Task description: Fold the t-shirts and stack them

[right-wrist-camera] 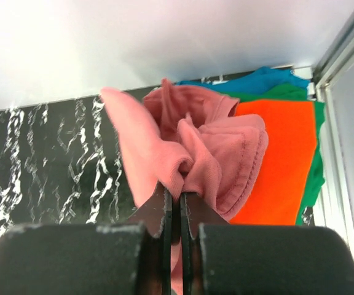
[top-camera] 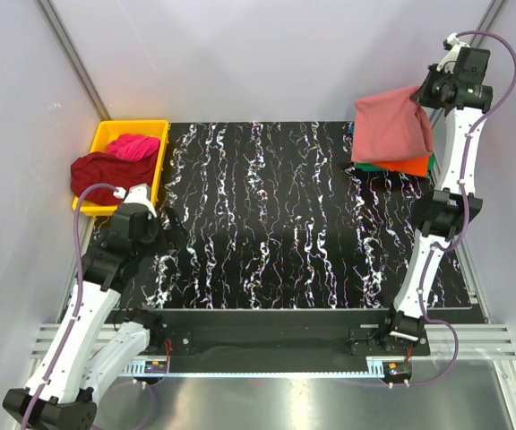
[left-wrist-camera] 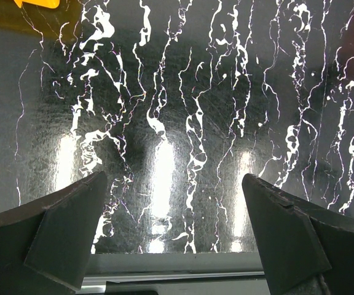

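The right hand (right-wrist-camera: 176, 203) is clamped on a bunched fold of the pink shirt (right-wrist-camera: 165, 141), its jaws pressed nearly together with cloth between them. It holds the shirt up at the far right corner of the table (top-camera: 267, 224). The pink cloth hangs down over a stack there. The stack's orange shirt (top-camera: 410, 166) is on top, with a green shirt (top-camera: 432, 164) showing at its right edge. In the right wrist view a blue shirt (right-wrist-camera: 257, 80) peeks out at the far side of the stack. The enclosure's right wall and frame stand just beside the stack.

The left hand (left-wrist-camera: 174, 184) is spread wide and holds nothing. It hangs over the bare black, white-veined table near the left edge. Just beyond it is a yellow tray (top-camera: 133, 128), at the far left. A dark red shirt (top-camera: 101, 170) lies crumpled in the tray and spills over its left rim. A magenta shirt (top-camera: 134, 145) is bunched behind it, touching it.

The middle of the table lies between the two arms.
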You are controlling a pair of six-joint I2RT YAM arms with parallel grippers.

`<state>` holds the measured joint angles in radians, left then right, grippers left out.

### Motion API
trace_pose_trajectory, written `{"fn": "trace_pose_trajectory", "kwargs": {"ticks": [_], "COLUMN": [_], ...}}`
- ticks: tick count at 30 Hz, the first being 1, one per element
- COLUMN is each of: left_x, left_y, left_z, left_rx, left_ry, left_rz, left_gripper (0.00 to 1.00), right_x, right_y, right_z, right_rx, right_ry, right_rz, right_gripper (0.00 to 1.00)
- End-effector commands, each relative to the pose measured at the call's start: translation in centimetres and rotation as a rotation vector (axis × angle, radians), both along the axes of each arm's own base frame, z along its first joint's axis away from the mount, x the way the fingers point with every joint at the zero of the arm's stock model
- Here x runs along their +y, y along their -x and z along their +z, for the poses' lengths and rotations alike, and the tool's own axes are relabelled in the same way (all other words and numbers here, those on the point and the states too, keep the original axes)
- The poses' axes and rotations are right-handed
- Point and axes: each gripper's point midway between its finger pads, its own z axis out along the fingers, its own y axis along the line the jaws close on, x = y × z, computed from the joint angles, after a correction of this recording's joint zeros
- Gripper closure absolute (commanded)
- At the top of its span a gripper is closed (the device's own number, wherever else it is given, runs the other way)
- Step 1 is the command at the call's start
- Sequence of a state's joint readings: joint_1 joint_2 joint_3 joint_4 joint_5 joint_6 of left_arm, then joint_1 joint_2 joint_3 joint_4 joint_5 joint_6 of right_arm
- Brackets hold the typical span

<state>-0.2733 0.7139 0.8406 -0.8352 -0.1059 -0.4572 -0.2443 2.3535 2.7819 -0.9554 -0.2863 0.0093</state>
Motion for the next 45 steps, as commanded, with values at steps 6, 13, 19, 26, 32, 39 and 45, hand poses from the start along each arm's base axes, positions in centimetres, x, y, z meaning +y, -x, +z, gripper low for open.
{"fn": "trace_pose_trajectory", "kwargs": {"ticks": [6, 13, 19, 26, 32, 39, 45], "left_x": [0.0, -0.1, -0.1, 0.0, -0.1, 0.1, -0.1], "left_y": [-1.1, -1.2, -1.2, -1.0, -0.8, -0.5, -0.5], "left_z": [0.4, -0.2, -0.2, 0.5, 1.2, 2.3, 2.4], "left_rx": [-0.028, -0.003, 0.001, -0.032, -0.06, -0.114, -0.12], "left_ry": [0.004, -0.002, -0.002, 0.005, 0.017, 0.024, 0.026], "left_rz": [0.014, 0.013, 0.012, 0.014, 0.003, 0.005, -0.008], "left_gripper": [0.02, 0.03, 0.03, 0.02, 0.02, 0.01, 0.01], "right_x": [-4.8, -10.3, -15.2, -14.8, -12.6, -5.8, 3.5], "right_y": [-3.9, -6.3, -8.2, -6.5, -2.4, 3.9, 9.2], "right_z": [-1.9, -7.6, -11.6, -2.4, 7.6, 9.0, 3.6], "right_rx": [-0.095, -0.093, -0.129, -0.272, -0.386, -0.297, -0.2], "right_ry": [-0.02, -0.022, -0.046, -0.1, -0.112, -0.334, -0.548], "right_rz": [-0.096, -0.214, -0.476, -0.536, -0.504, -0.377, -0.222], "right_gripper": [1.0, 1.0, 0.0, 0.0, 0.0, 0.0, 0.0]}}
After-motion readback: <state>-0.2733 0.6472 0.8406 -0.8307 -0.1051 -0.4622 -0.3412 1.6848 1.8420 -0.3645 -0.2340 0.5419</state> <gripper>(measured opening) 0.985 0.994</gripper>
